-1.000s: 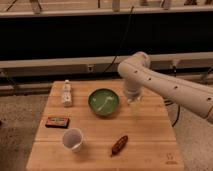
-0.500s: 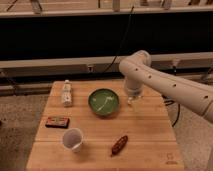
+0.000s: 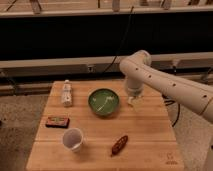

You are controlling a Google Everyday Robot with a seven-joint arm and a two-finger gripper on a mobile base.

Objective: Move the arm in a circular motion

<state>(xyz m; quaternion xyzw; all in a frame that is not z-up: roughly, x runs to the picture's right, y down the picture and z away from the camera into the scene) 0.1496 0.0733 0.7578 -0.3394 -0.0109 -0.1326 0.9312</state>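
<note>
Where the arm (image 3: 167,82) enters from the right edge, it shows as a thick, smooth white tube with small dark dots along it, rising leftward to a bulbous rounded elbow at its highest point. Its long axis runs from lower right to upper left; from the elbow a shorter segment turns straight down toward the table (image 3: 150,145). At the lower end of that segment hangs the gripper (image 3: 133,100), above the right part of the tabletop and just right of the green bowl (image 3: 103,101). It points downward; I cannot tell how it stands or whether it has hold of anything (it looks pale and blurs into the wood behind).

The table is made of light wooden planks with visible grain lines running left to right, square-edged. The bowl is round, glossy green, with pale streaks inside it. Near the left rear corner lies a small whitish bottle (image 3: 66,93), elongated, its long axis running front to back. In front of it, near the left edge, sits a flat rectangular packet (image 3: 57,121), dark with red and green. A white cup (image 3: 73,139) stands upright toward the front, its round mouth open upward. To its right lies a brown oblong snack (image 3: 119,145), tilted diagonally. A black cable (image 3: 123,42) crosses the dark background behind.
</note>
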